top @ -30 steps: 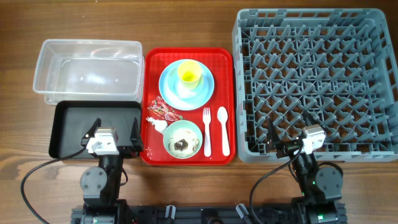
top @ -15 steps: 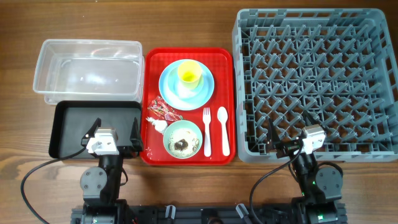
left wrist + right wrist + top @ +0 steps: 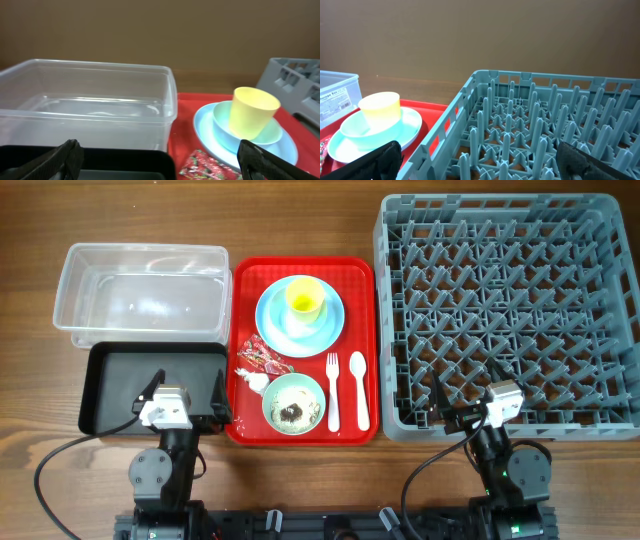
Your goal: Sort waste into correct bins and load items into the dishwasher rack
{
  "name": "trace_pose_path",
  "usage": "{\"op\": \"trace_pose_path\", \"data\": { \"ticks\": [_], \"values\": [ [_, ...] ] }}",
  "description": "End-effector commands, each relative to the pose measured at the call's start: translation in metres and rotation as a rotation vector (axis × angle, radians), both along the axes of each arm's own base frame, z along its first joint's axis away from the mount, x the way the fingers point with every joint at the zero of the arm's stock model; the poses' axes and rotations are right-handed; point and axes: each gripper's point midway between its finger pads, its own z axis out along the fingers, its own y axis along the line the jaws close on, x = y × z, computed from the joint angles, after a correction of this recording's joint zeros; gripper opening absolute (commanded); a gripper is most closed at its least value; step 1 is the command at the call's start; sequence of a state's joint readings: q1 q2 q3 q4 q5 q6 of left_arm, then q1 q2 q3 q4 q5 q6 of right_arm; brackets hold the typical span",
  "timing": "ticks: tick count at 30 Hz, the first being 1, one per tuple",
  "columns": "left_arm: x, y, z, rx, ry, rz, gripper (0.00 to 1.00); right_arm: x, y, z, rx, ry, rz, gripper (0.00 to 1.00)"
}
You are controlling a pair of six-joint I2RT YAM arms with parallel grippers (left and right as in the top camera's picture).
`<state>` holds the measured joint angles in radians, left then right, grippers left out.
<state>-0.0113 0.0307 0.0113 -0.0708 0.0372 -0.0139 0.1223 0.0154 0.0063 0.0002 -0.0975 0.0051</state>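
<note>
On the red serving tray (image 3: pixel 250 280) a yellow cup (image 3: pixel 304 298) stands in a pale blue-white bowl (image 3: pixel 223 125) on the light blue plate (image 3: pixel 275 320). The red wrapper (image 3: pixel 262 358) and a white tissue wad (image 3: pixel 256 381) lie beside the pale green bowl (image 3: pixel 293 403), which holds food scraps. A white fork (image 3: pixel 333 390) and spoon (image 3: pixel 358 388) lie to its right. My left gripper (image 3: pixel 185 396) is open and empty over the black tray (image 3: pixel 125 375), with the clear tub (image 3: pixel 140 290) behind it. My right gripper (image 3: pixel 468 398) is open and empty at the near edge of the grey rack (image 3: pixel 381 310).
The rack holds nothing between its pegs. The clear tub and the black tray hold nothing. Cables run from both arm bases along the table's front edge.
</note>
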Motion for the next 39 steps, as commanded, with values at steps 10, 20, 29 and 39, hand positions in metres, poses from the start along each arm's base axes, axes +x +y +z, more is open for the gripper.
{"op": "trace_pose_path", "data": {
  "ticks": [10,20,29,39],
  "values": [
    [-0.017,-0.047,0.067,-0.322,-0.02,-0.259,1.0,0.0,0.001,0.002,-0.003,-0.011,0.007,1.0],
    [0.004,-0.06,0.158,-0.35,0.622,-0.245,1.0,0.0,0.001,0.002,-0.003,-0.011,0.007,1.0],
    [0.029,-0.065,0.093,-0.453,1.038,-0.174,0.04,0.0,0.001,0.002,-0.003,-0.011,0.007,1.0],
    [0.039,-0.043,-0.01,-0.456,1.297,0.253,0.19,0.0,0.001,0.002,-0.003,-0.011,0.007,1.0]
  ]
}}
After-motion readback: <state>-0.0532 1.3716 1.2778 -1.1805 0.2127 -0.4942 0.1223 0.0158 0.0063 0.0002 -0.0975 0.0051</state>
